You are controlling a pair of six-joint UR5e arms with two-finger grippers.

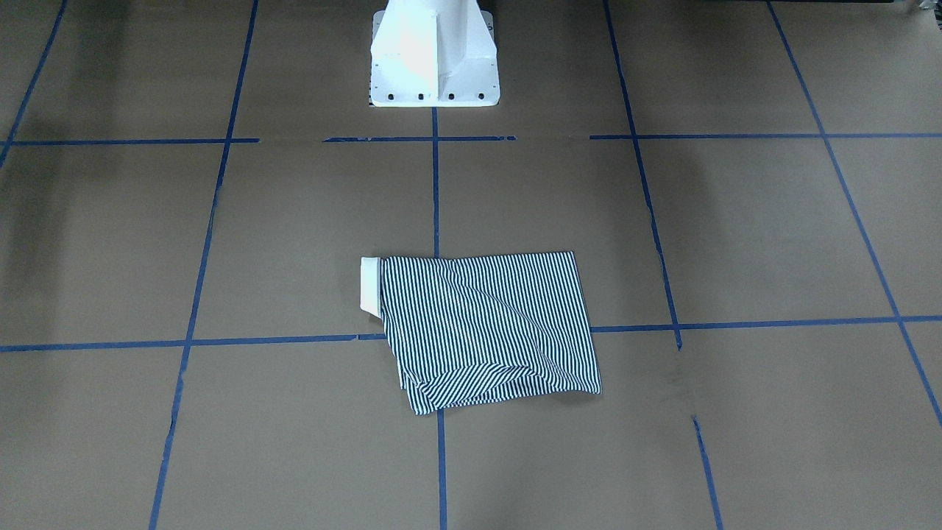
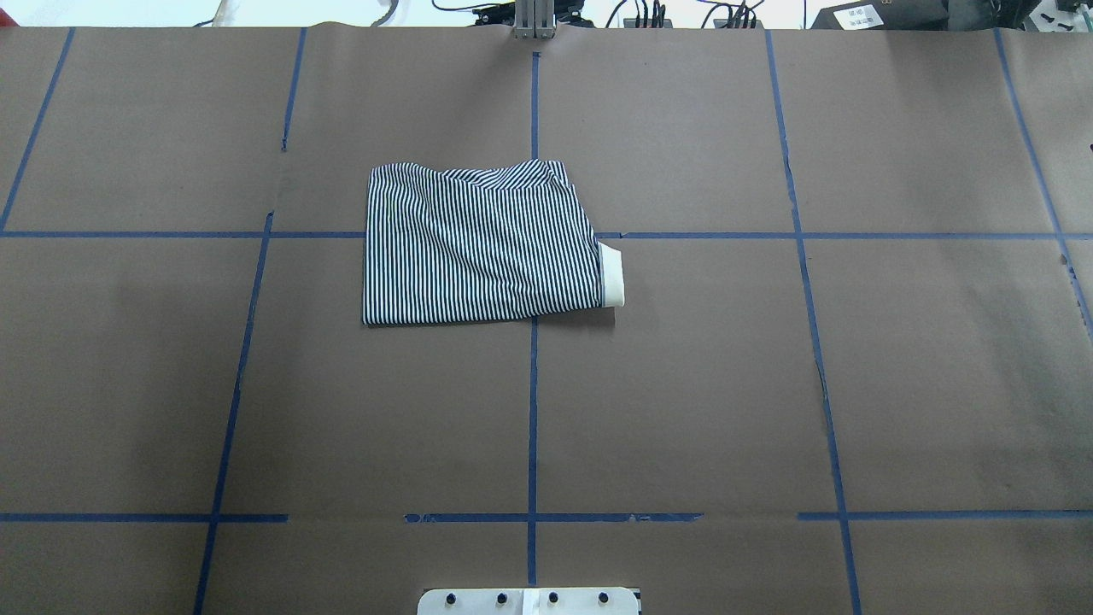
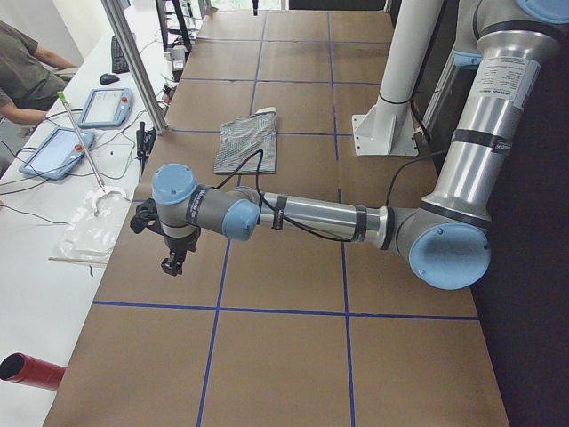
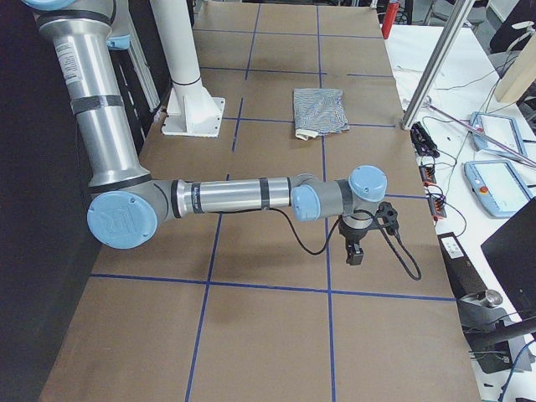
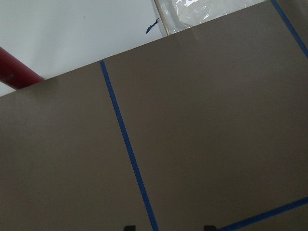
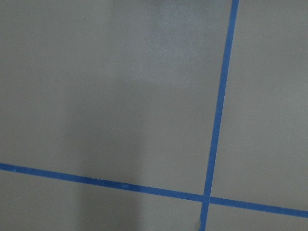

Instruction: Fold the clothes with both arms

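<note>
The striped polo shirt [image 1: 486, 331] [image 2: 478, 248] lies folded into a rough rectangle near the table's middle. Its cream collar [image 1: 369, 283] [image 2: 612, 275] sticks out at one side. Neither arm appears in the overhead or front-facing views. In the exterior left view my left gripper [image 3: 171, 264] hangs over bare table, far from the shirt [image 3: 247, 142]. In its wrist view the left gripper [image 5: 167, 228] shows only two dark tips at the bottom edge, wide apart, nothing between them. My right gripper [image 4: 355, 255] hangs over bare table, well away from the shirt [image 4: 320, 110]; I cannot tell if it is open or shut.
The white pedestal [image 1: 434, 59] [image 2: 529, 600] stands at the robot's side of the table. Blue tape lines cross the brown table cover. A side bench holds tablets [image 3: 105, 107] [image 4: 490, 180] and cables. A red cylinder [image 3: 31, 371] lies beyond the table's edge. A person [image 3: 22, 71] sits there.
</note>
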